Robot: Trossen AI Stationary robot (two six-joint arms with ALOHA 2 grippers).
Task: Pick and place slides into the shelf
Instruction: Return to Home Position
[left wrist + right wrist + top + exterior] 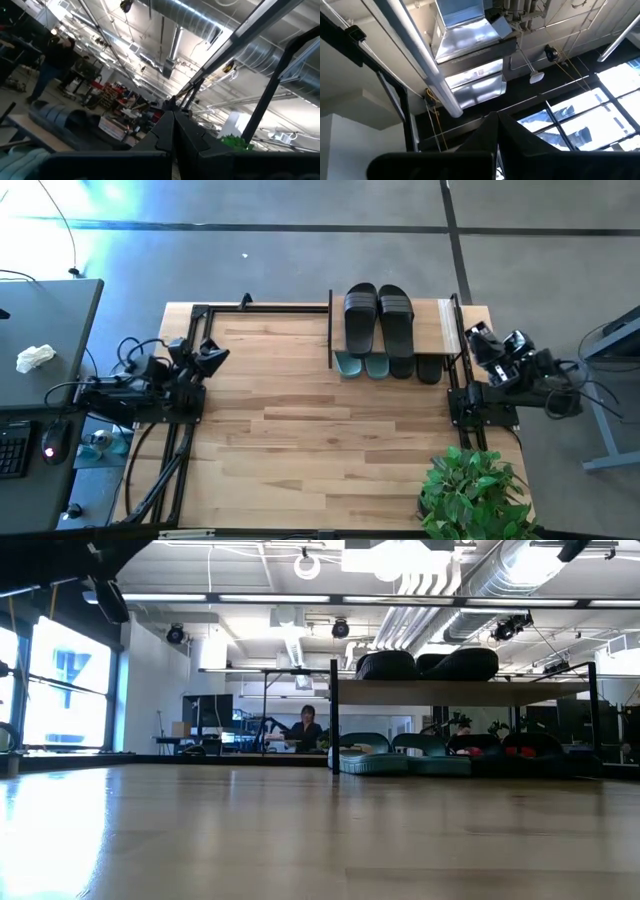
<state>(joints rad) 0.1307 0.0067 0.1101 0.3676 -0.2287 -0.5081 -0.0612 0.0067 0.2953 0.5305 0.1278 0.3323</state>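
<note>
Two slides (pixel 378 317) on shelf (pixel 437 326), four beneath

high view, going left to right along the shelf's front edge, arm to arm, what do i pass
left gripper → green slides poking out under the shelf → black slides beside them → right gripper

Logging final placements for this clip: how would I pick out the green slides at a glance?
At the far edge of the table stands the shelf with a light board top. Under the board, the green slides sit at the end nearer the left arm, toes poking out. They alone are sage green; the pair beside them and the pair on top are black.
</note>
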